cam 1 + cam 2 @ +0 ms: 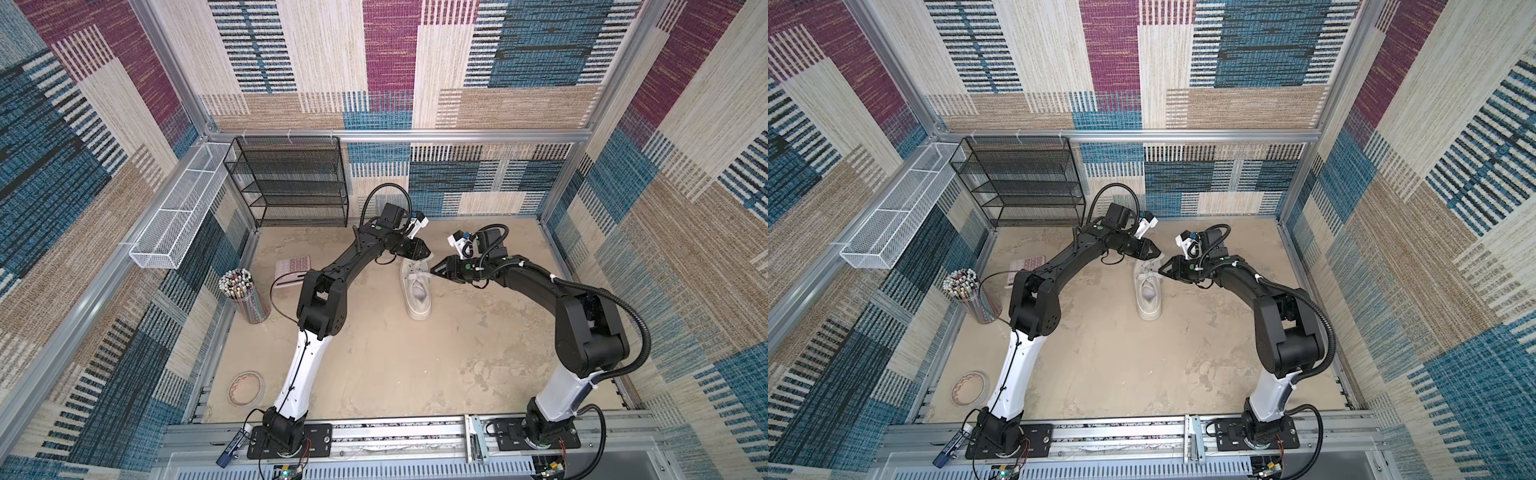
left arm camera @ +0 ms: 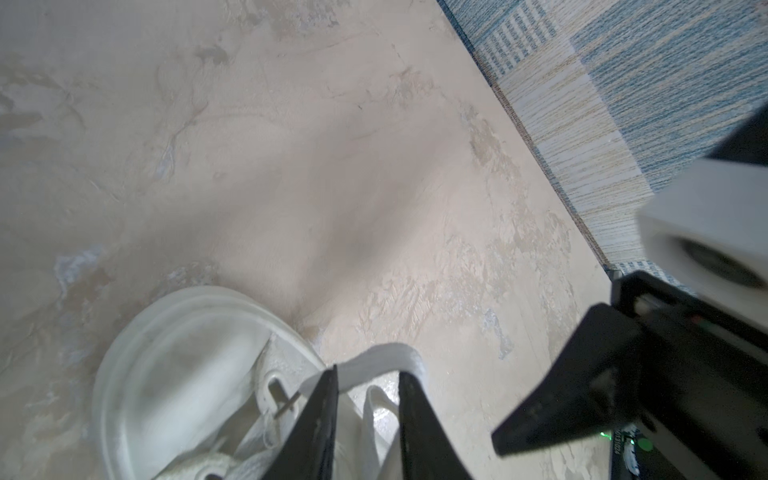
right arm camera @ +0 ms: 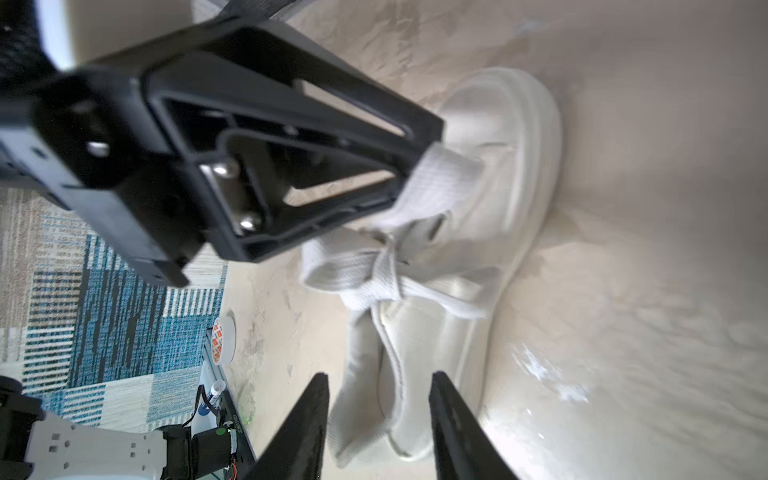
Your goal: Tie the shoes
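The white shoe (image 1: 417,291) (image 1: 1149,293) stands on the sandy floor with its toe toward the back wall. Its flat off-white laces are knotted in a bow (image 3: 388,266) over the tongue. My left gripper (image 1: 428,252) (image 1: 1158,252) hovers over the toe end, jaws parted, and one lace loop (image 2: 382,357) drapes loosely across its fingertips (image 2: 332,374). My right gripper (image 1: 434,268) (image 1: 1163,271) is at the shoe's right side. It is open in the right wrist view (image 3: 379,376), and the other loop (image 3: 361,399) hangs slack between the jaws.
A black mesh shelf (image 1: 291,183) stands at the back left, and a white wire basket (image 1: 178,208) hangs on the left wall. A pink calculator (image 1: 293,266), a cup of pencils (image 1: 243,295) and a tape roll (image 1: 246,388) lie left of the left arm.
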`<act>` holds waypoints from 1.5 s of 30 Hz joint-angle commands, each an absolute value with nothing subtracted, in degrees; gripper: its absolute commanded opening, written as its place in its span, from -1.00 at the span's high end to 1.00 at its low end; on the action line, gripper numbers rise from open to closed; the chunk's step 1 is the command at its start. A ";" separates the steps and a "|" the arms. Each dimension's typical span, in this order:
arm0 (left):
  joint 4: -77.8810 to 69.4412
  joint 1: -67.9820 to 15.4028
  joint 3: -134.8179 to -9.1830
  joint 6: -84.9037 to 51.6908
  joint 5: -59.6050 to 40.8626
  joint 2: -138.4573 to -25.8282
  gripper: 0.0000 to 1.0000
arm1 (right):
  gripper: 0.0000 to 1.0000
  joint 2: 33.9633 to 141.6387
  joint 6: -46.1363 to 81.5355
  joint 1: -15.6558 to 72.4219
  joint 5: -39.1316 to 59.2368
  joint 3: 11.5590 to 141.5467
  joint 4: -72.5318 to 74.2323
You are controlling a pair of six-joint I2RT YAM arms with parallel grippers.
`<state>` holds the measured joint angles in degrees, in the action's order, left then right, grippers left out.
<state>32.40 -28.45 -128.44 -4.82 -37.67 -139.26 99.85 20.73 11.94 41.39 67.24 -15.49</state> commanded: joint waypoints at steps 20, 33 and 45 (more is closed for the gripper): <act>36.53 -26.11 -116.99 -6.42 -36.50 -125.99 -0.22 | 0.11 109.68 25.74 8.03 46.59 72.16 -6.50; 35.43 -25.66 -109.21 -6.29 -29.94 -123.01 -0.27 | 0.09 121.31 27.88 9.36 46.64 83.38 -9.18; 32.36 -23.74 -104.03 -8.59 -31.41 -121.54 -0.30 | 0.13 126.43 30.55 10.81 49.95 87.22 -6.39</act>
